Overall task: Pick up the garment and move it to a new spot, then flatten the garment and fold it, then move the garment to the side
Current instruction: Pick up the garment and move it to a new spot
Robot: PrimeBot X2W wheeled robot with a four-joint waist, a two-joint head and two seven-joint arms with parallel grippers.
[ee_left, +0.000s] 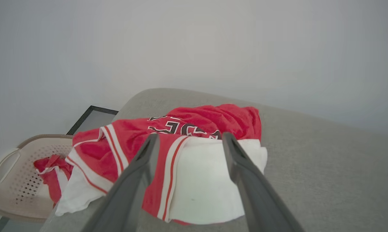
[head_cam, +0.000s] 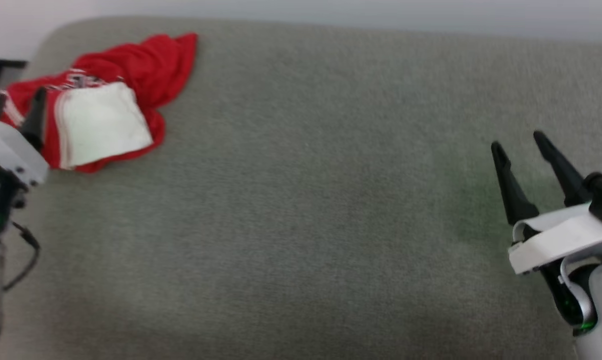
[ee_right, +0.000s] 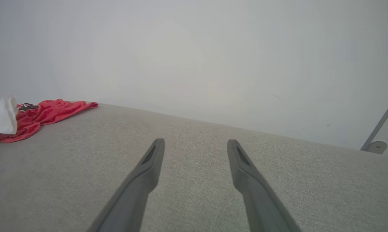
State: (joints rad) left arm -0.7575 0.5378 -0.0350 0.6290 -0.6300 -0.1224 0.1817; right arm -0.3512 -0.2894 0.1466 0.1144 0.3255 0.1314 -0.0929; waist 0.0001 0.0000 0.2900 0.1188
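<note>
The garment (head_cam: pixel 116 95) lies crumpled at the far left corner of the grey cloth-covered table (head_cam: pixel 306 210). It is red, with a white sleeve on top and striped trim. My left gripper (head_cam: pixel 20 97) is at the garment's left edge, open. In the left wrist view its fingers (ee_left: pixel 139 167) straddle the striped hem and white sleeve of the garment (ee_left: pixel 200 180), with black print showing behind; I cannot tell whether they touch the cloth. My right gripper (head_cam: pixel 521 142) stands open over bare table at the right, far from the garment (ee_right: pixel 45 112). Nothing is between the right gripper (ee_right: pixel 196 140) fingers.
A beige perforated basket (ee_left: pixel 16 190) sits below the table's left corner with red and white cloth in it. A pale wall runs behind the table. A thin grey pole with a round foot (ee_right: pixel 377 145) stands past the table's far right edge.
</note>
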